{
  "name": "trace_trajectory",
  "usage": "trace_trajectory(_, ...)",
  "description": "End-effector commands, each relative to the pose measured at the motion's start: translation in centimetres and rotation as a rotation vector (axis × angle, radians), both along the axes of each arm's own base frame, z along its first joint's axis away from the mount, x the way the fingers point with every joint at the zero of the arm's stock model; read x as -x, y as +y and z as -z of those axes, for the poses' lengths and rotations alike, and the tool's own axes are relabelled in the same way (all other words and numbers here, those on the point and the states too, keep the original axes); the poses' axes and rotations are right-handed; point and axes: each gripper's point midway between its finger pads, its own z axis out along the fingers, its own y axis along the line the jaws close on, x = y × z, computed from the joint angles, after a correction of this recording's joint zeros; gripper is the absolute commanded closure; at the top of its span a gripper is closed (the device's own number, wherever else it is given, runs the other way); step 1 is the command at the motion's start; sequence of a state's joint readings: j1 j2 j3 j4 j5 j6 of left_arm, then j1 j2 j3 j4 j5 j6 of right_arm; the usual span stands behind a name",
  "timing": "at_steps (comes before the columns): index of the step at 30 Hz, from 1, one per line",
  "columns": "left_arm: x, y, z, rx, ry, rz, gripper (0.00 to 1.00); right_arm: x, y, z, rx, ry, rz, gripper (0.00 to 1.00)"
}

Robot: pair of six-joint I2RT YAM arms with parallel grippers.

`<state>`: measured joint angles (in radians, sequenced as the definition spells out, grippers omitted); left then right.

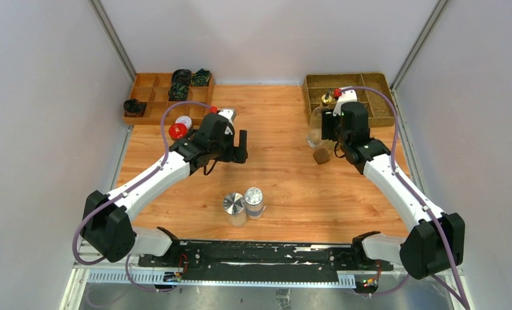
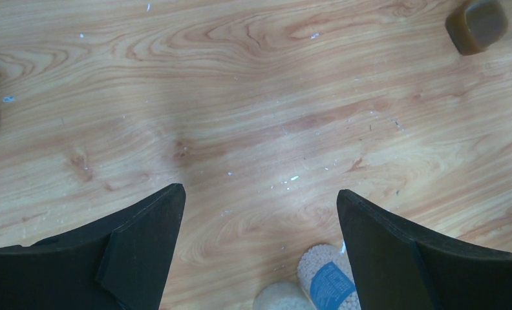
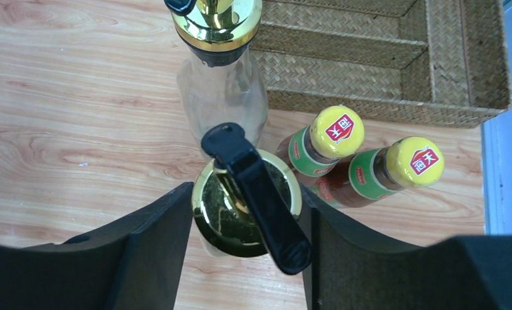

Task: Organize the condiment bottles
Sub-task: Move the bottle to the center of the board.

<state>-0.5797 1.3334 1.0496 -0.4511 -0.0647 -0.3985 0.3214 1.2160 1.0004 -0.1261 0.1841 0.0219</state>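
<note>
The right claw (image 3: 247,200) is closing on the shiny gold cap of a clear gold-spouted bottle (image 3: 222,223), with a second clear bottle (image 3: 222,97) just ahead and two yellow-capped sauce bottles (image 3: 334,132) to its right. The left claw (image 2: 260,192) gapes wide, empty, over the grained wooden table (image 2: 253,97)

Silver-lidded shakers (image 1: 233,203) side by side

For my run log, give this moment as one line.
left gripper: open, empty | right gripper: closing on gold-spouted bottle | shakers: mid-table
</note>
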Motion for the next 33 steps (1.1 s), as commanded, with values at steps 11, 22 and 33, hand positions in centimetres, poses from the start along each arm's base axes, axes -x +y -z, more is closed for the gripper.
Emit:
trace_trajectory(11,1.2,0.6,1.4,-0.017,0.02,0.015,0.07,0.4,0.4,-0.7,-0.017,-0.027,-0.007,0.59)
trace_trajectory(22,1.8,0.5,2.2,-0.009,0.038,0.024,0.07,1.6,0.2,-2.0,-0.034,-0.035,-0.012,0.74)
trace_trajectory(33,2.2,0.1,2.2,0.025,0.049,0.032,0.07,5.8,-2.0,-3.6,-0.056,0.039,0.08,0.74)
